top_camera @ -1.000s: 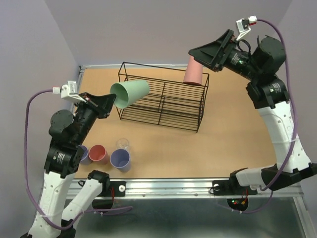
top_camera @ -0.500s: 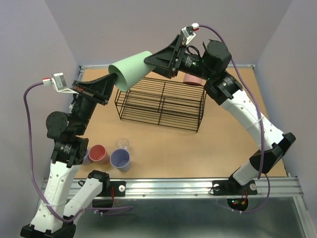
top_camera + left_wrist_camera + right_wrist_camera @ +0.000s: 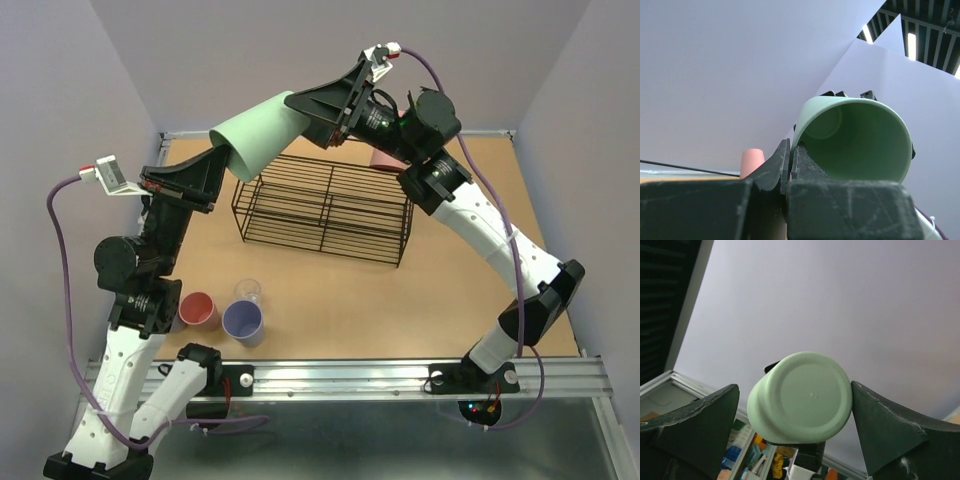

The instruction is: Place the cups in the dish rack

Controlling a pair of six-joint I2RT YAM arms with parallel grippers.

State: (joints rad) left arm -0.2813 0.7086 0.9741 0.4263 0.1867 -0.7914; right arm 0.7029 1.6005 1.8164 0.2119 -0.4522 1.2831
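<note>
The sage green cup (image 3: pixel 255 135) hangs tilted in the air above the far left corner of the black wire dish rack (image 3: pixel 325 205). My left gripper (image 3: pixel 222 160) is shut on its rim, one finger inside the mouth (image 3: pixel 855 140). My right gripper (image 3: pixel 295 105) is open, its fingers either side of the cup's base (image 3: pixel 805 397); the right finger touches it, the left stands off. A salmon-pink cup (image 3: pixel 385 158) stands upside down at the rack's far right, partly hidden by my right arm; it also shows in the left wrist view (image 3: pixel 752 162).
Near the table's front left stand a salmon-pink cup (image 3: pixel 198 310), a lavender cup (image 3: pixel 243 320) and a small clear cup (image 3: pixel 247 291), all mouth up beside my left arm. The walls close in at the back and on both sides.
My left gripper lifted the green cup higher above the rack. My right gripper left the pink cup in the rack and swung left to the green cup's base.
</note>
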